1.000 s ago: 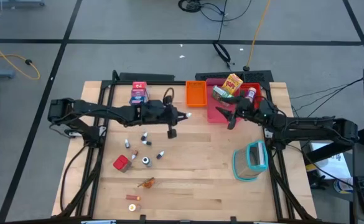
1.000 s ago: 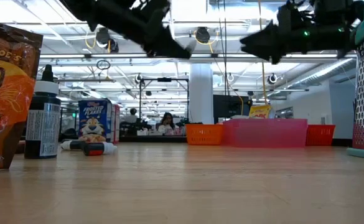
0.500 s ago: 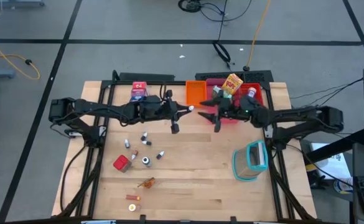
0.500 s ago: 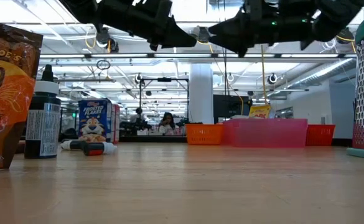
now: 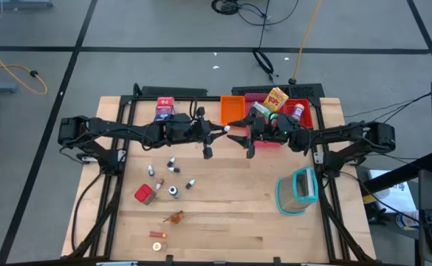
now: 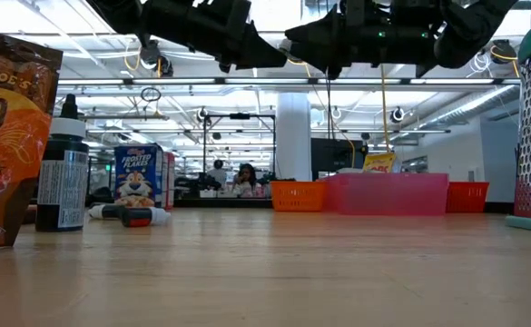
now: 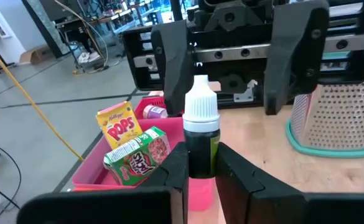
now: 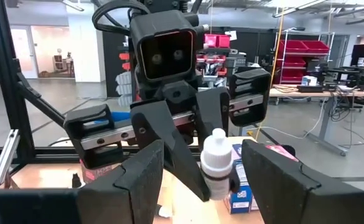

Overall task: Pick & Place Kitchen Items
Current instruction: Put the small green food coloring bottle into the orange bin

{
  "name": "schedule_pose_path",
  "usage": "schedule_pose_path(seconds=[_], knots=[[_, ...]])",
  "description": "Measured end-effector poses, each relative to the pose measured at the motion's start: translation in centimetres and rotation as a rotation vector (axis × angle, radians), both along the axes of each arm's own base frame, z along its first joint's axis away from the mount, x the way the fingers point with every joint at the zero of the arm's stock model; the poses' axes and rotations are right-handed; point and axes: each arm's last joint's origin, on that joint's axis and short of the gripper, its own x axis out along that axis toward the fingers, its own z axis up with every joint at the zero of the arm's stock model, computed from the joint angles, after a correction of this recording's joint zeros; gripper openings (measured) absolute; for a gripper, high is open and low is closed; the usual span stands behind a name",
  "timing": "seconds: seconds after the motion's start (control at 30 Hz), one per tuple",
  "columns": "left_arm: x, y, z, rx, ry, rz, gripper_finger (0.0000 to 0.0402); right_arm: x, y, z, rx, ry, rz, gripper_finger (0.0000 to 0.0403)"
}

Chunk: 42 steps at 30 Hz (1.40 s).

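A small dark bottle [image 7: 201,146] with a white cap [image 8: 216,144] hangs high above the table's far middle, with my left gripper [image 5: 218,132] shut on it. My right gripper [image 8: 210,177] faces it from the table's right and is open. Its fingers [image 7: 172,68] stand on either side of the bottle's cap without touching it. Other kitchen items lie on the table: a red cube [image 5: 143,194], tiny bottles [image 5: 173,167] and a blue-white carton [image 5: 163,112]. My left gripper pinches the bottle's dark body [image 7: 200,163] between its two fingers [image 7: 177,167], below the white cap. The fingers come nearly level from the table's left. The bottle stands upright in the hold, cap up, lifted well clear of the table.
A pink tray [image 5: 254,134] at the far right holds a yellow carton [image 5: 276,99] and a green one [image 7: 138,155]. An orange tray [image 5: 232,110] and a red tray [image 5: 298,109] flank it. A teal-rimmed perforated container [image 5: 297,189] stands nearer on the right.
My right gripper has travelled toward the table's left, up to my left gripper, and tipped upward a little. Its open fingers now stand around the bottle's cap. The bottle has risen a little.
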Motion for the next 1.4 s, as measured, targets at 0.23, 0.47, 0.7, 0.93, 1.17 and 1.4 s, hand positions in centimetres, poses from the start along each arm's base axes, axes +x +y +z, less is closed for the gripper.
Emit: schedule_pose_path(seconds=[0.23,0.47,0.7,0.93,1.17,1.4], knots=[[0.0,0.0,0.0,0.0,0.0,0.0,0.005,0.02,-0.01,0.08,-0.001,-0.006,-0.001,0.0195],[0.0,0.0,0.0,0.0,0.0,-0.001,0.0051,0.0,0.0,0.18,-0.013,-0.016,-0.001,0.0135],[0.02,-0.05,0.09,0.0,-0.01,-0.009,0.0051,0.02,0.17,0.27,-0.023,-0.024,0.003,0.0113],[0.07,-0.12,0.26,-0.004,-0.029,-0.044,0.0051,0.01,0.2,0.31,-0.025,-0.026,0.006,0.0098],[0.08,-0.14,0.24,-0.005,-0.027,-0.045,0.0051,0.01,0.2,0.3,-0.064,-0.023,-0.001,0.0036],[0.05,-0.11,0.14,-0.005,-0.017,-0.035,0.0051,0.0,0.08,0.22,-0.072,-0.015,-0.012,0.0036]])
